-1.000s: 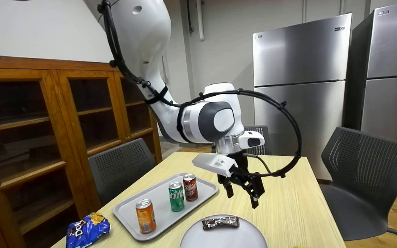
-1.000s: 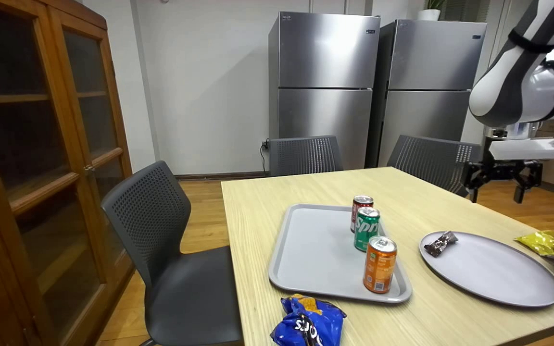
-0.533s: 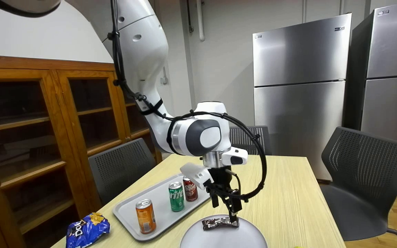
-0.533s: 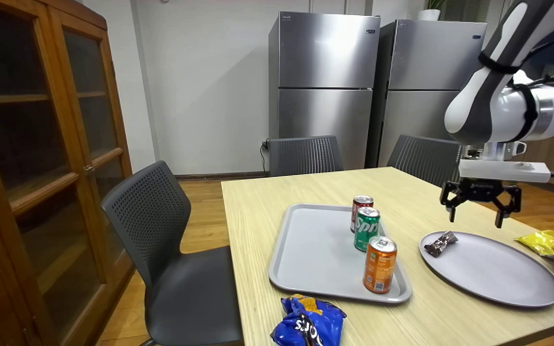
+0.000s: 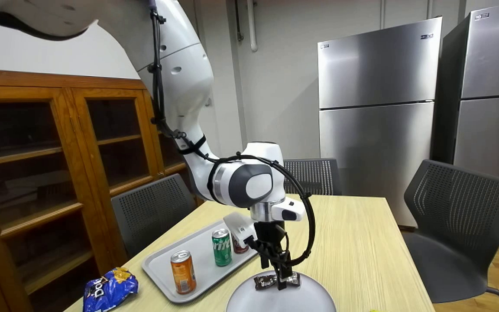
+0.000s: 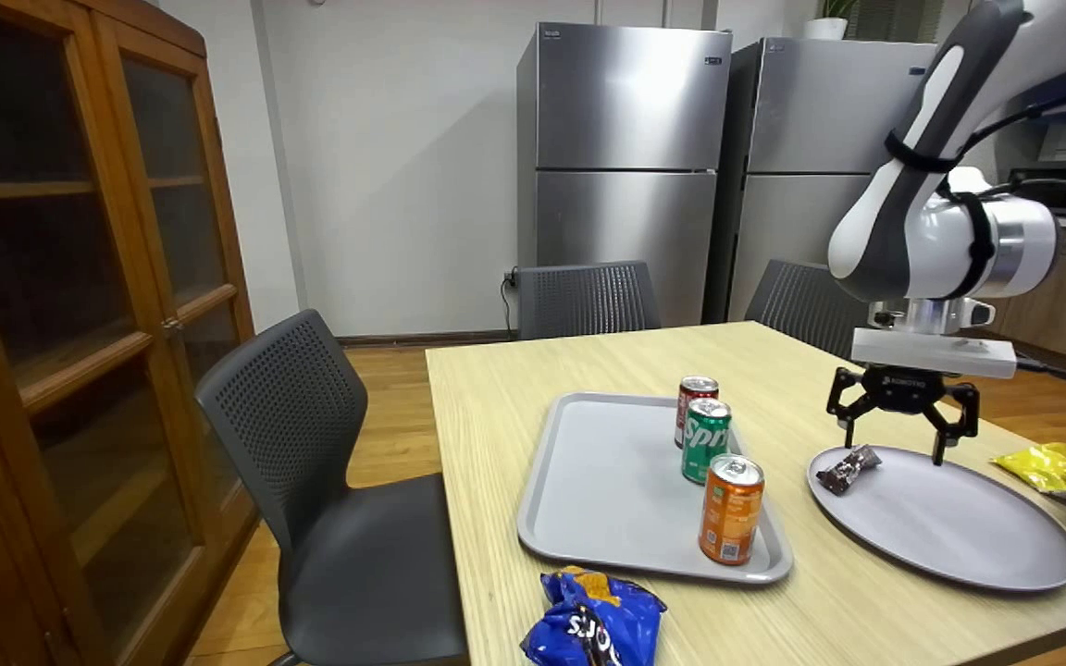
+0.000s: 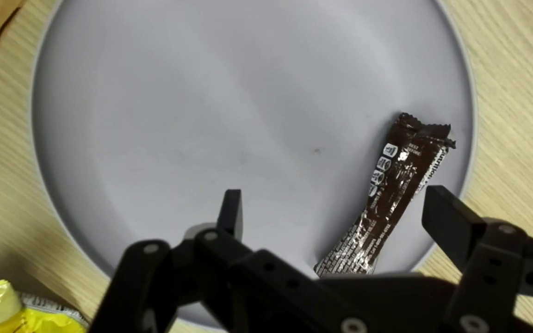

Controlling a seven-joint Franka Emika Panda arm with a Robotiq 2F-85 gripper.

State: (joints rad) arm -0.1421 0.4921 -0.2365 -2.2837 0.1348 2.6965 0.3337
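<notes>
My gripper is open and empty. In the wrist view its fingertips [image 7: 333,199] stand apart on either side of a brown-wrapped bar [image 7: 391,199], above it. The bar lies slanted near the edge of a round grey plate [image 7: 178,115]; its lower end is hidden behind the gripper. In an exterior view the gripper [image 6: 894,453] is just above the plate [image 6: 968,527], with the bar [image 6: 848,469] near its left finger. In an exterior view the gripper [image 5: 273,276] partly covers the bar [image 5: 265,282] on the plate [image 5: 280,301].
A grey tray [image 6: 607,481] holds an orange can [image 6: 732,509], a green Sprite can [image 6: 706,439] and a dark red can [image 6: 695,393]. A blue chip bag [image 6: 593,620] lies beside it. A yellow bag [image 6: 1065,472] lies by the plate. Chairs [image 5: 457,238] surround the table.
The gripper has come down and across, from above the table beyond the plate to just above the bar. The fingers stay open. The bar, plate, cans and bags have not moved.
</notes>
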